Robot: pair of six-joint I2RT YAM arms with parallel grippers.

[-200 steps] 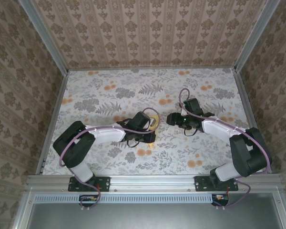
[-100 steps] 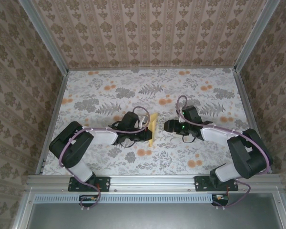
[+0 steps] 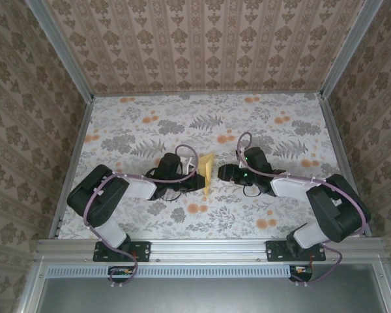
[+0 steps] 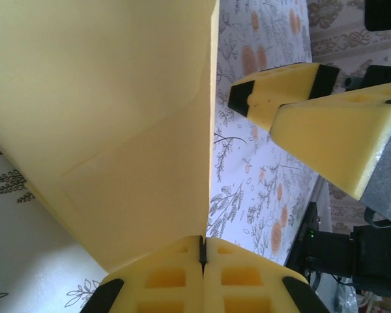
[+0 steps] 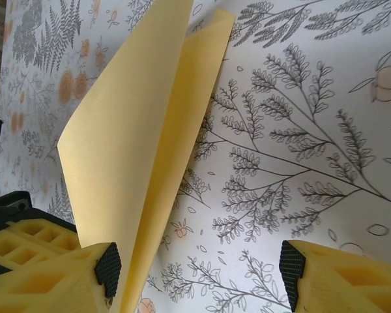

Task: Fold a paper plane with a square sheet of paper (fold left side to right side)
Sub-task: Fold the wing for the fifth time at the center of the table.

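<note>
Over the middle of a flower-and-fern printed tabletop [image 3: 150, 130], the left gripper [image 3: 197, 180] and the right gripper [image 3: 222, 173] come nose to nose, with a thin yellow-orange sheet of paper [image 3: 208, 171] standing on edge between them. The left gripper is clamped on the sheet of paper. From its own wrist camera, its two yellow foam pads [image 4: 169, 280] are pressed flat together with an edge of the paper caught in the seam. The sheet fans out from there, and a faint crease line runs across its face.

The right gripper faces it from the other side, jaws standing well apart. Seen from the right wrist, the sheet is doubled over into two leaves that part in a narrow V. Its near end comes down just beside the inner face of one of the yellow, black-tipped fingers [image 5: 58, 274], and whether it touches that finger cannot be told. The other finger is well clear of the paper, with bare printed tabletop between them.

From above, the paper reads as a slim upright sliver near the table's centre, slightly toward the near edge. The left gripper is against it and the right gripper just beside it. Brown damask-patterned walls [image 3: 202, 45] close in the table on three sides.
</note>
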